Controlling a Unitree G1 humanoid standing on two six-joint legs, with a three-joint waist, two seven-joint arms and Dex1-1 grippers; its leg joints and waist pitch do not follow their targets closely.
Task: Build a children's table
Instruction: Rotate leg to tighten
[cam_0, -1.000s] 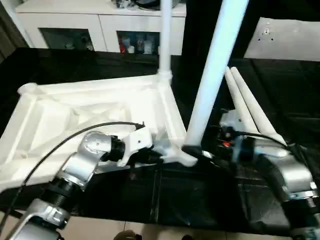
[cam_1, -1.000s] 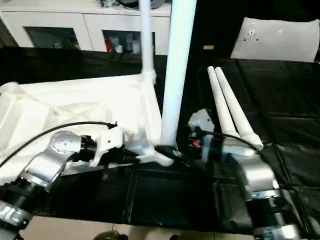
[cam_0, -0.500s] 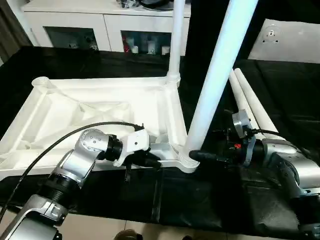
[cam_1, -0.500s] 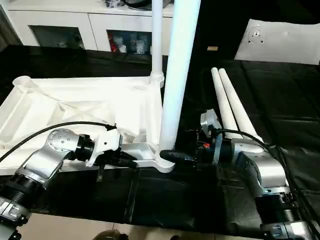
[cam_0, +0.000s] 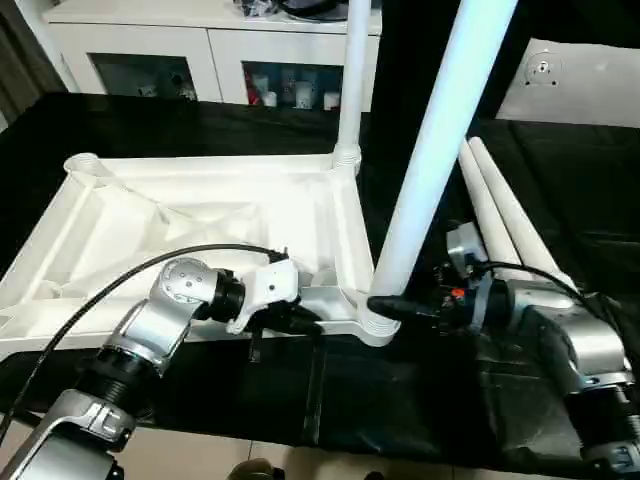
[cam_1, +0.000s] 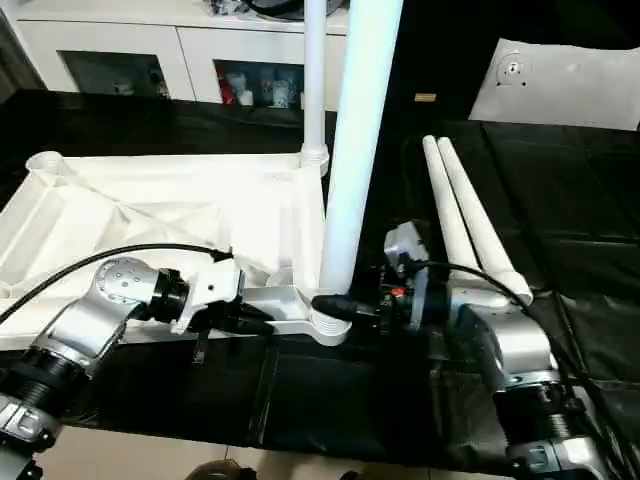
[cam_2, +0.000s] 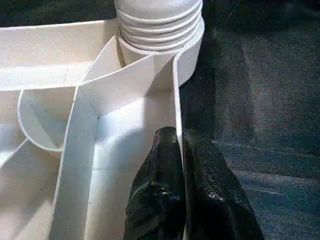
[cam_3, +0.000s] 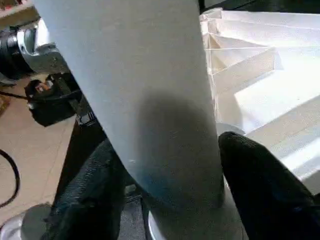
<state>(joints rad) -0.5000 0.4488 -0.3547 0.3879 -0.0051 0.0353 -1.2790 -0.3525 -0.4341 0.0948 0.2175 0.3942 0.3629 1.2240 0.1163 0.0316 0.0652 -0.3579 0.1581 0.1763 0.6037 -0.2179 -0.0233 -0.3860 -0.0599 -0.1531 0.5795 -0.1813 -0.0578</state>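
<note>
The white tabletop (cam_0: 150, 215) lies ribbed side up on the black table. One leg (cam_0: 349, 80) stands in its far right corner socket, and a second leg (cam_0: 432, 150) stands in the near right socket (cam_0: 375, 325). My left gripper (cam_0: 303, 320) is shut on the tabletop's near rim wall (cam_2: 176, 100), just left of that socket. My right gripper (cam_0: 387, 310) reaches in from the right at the foot of the near leg (cam_3: 150, 100). Its fingers (cam_3: 260, 190) sit against both sides of the leg, shut on it.
Two loose legs (cam_0: 500, 215) lie side by side on the black table (cam_0: 590, 200), right of the tabletop and just behind my right forearm. A white glass-door cabinet (cam_0: 200, 55) stands behind, and a white panel (cam_0: 585, 85) is at the back right. The table's front edge runs just below my arms.
My right gripper's fingers have closed in onto the foot of the near leg, and the wrist has turned a little. The left gripper keeps its hold on the rim.
</note>
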